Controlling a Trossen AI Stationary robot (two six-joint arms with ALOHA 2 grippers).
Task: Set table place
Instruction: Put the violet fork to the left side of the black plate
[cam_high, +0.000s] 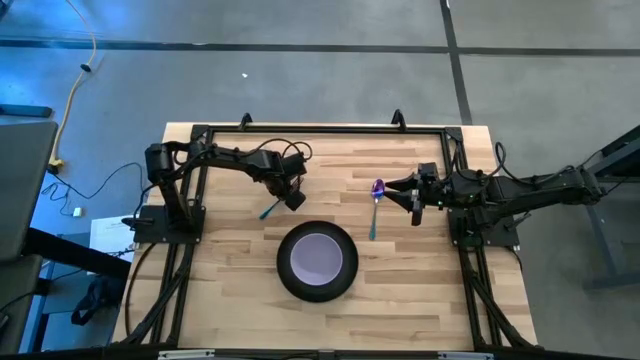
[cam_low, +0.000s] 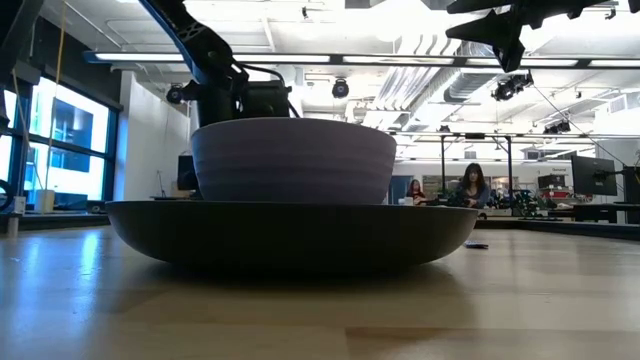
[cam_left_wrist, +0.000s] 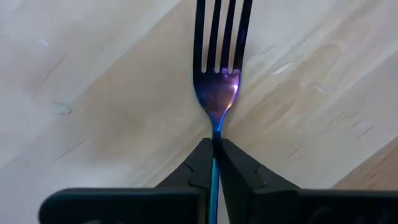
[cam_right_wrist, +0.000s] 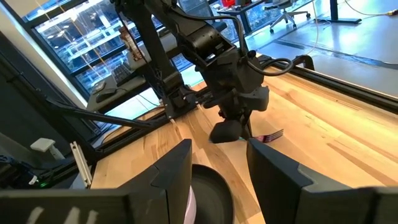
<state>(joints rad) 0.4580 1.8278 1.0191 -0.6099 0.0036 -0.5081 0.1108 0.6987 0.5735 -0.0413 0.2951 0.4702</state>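
The round black plate (cam_high: 287, 270) lies at the table's middle near side, with the lavender bowl (cam_high: 317, 257) standing in it; both fill the low view. My left gripper (cam_high: 293, 197) is just beyond the plate, toward the table's left, shut on the purple-and-teal fork (cam_left_wrist: 216, 93). The fork's teal handle (cam_high: 268, 210) sticks out behind the fingers. The spoon (cam_high: 375, 208) lies flat on the wood right of the plate, purple bowl toward the far edge. My right gripper (cam_high: 402, 192) hangs open right of the spoon, raised high (cam_low: 503, 40). My left gripper pinches the fork's thin neck (cam_left_wrist: 215, 129), just behind the tines, between its two fingers (cam_left_wrist: 196, 165). The fingers point down across the fork, with the tines (cam_right_wrist: 271, 135) pointing out to one side of them. The fork sits low over the wood; whether it touches the table I cannot tell.
The black rail frame (cam_high: 320, 130) edges the light wood table (cam_high: 230, 300). Bare wood shows on both sides of the plate and along the near edge. Beyond the table is a room with desks and seated people (cam_low: 470, 185).
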